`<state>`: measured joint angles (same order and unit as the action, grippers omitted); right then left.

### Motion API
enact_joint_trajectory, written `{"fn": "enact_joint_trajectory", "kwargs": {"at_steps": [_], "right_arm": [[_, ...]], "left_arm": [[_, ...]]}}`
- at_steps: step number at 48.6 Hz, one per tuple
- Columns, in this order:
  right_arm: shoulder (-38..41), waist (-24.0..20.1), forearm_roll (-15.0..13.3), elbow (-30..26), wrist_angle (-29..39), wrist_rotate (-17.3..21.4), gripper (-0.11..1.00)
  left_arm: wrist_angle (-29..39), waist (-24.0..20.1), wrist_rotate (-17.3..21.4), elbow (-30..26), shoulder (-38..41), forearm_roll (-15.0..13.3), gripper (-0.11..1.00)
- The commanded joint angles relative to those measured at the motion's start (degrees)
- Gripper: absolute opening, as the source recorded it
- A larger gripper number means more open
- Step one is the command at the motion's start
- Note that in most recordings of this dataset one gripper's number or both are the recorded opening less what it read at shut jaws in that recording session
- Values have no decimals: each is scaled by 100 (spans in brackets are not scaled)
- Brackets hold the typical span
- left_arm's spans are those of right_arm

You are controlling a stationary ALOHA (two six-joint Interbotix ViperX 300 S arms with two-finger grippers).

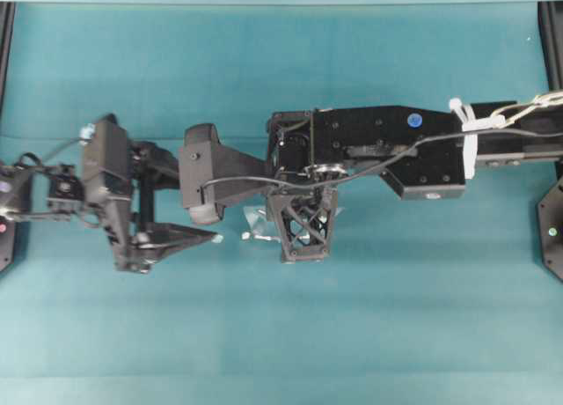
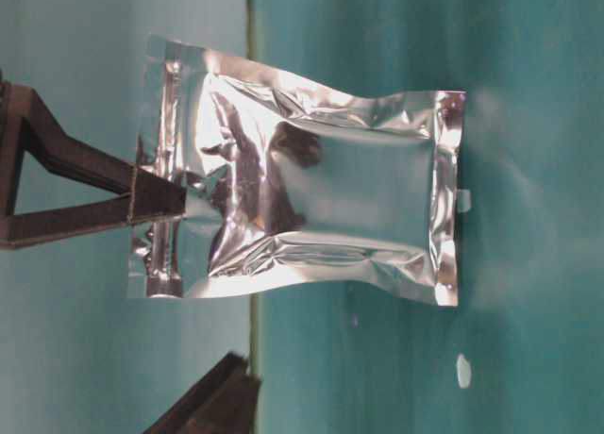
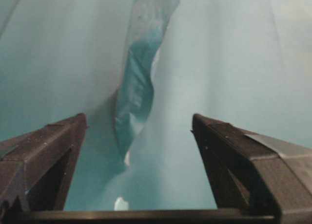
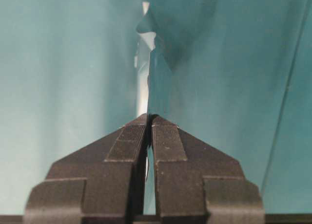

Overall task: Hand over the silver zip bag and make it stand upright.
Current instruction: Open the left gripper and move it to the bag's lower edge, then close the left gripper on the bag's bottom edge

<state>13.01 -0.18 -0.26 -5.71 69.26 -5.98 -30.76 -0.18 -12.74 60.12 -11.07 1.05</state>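
The silver zip bag (image 2: 311, 208) hangs upright, crinkled and mirror-like, its lower sealed edge at or just above the teal table. My right gripper (image 4: 148, 116) is shut on the bag's top edge (image 4: 157, 73), and a dark finger (image 2: 104, 193) shows pinching that edge in the table-level view. From overhead the right gripper (image 1: 303, 246) points down mid-table, with a sliver of the bag (image 1: 259, 227) beside it. My left gripper (image 3: 139, 118) stands wide open. The bag (image 3: 139, 83) shows edge-on ahead of its fingers, apart from them.
Tiny white scraps (image 2: 462, 370) (image 3: 121, 203) lie on the teal table (image 1: 281, 335) near the bag's foot. The right arm's long black body (image 1: 387, 145) spans the middle from the right. Black frame posts (image 1: 552, 35) stand at the far corners.
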Motion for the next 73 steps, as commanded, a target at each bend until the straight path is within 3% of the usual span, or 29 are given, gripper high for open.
{"fn": "enact_joint_trajectory", "kwargs": {"at_steps": [1, 13, 29, 51, 73], "right_arm": [[-53, -18, -9, -88, -18, 0, 3], [-53, -18, -9, -79, -35, 9, 3], [-26, -18, -9, -62, -97, 0, 3], [-18, -18, -9, -53, -105, -26, 3], [-9, -18, -9, -53, -149, -35, 3]], "left_arm": [[-220, 9, -9, -176, 281, 18, 93], [-589, 79, -229, -413, 1037, 18, 93], [-1257, 53, -246, -633, 1890, 18, 93], [-1310, -9, -246, -1397, 2646, 9, 93], [-1310, -105, -246, -1670, 2883, 9, 93]]}}
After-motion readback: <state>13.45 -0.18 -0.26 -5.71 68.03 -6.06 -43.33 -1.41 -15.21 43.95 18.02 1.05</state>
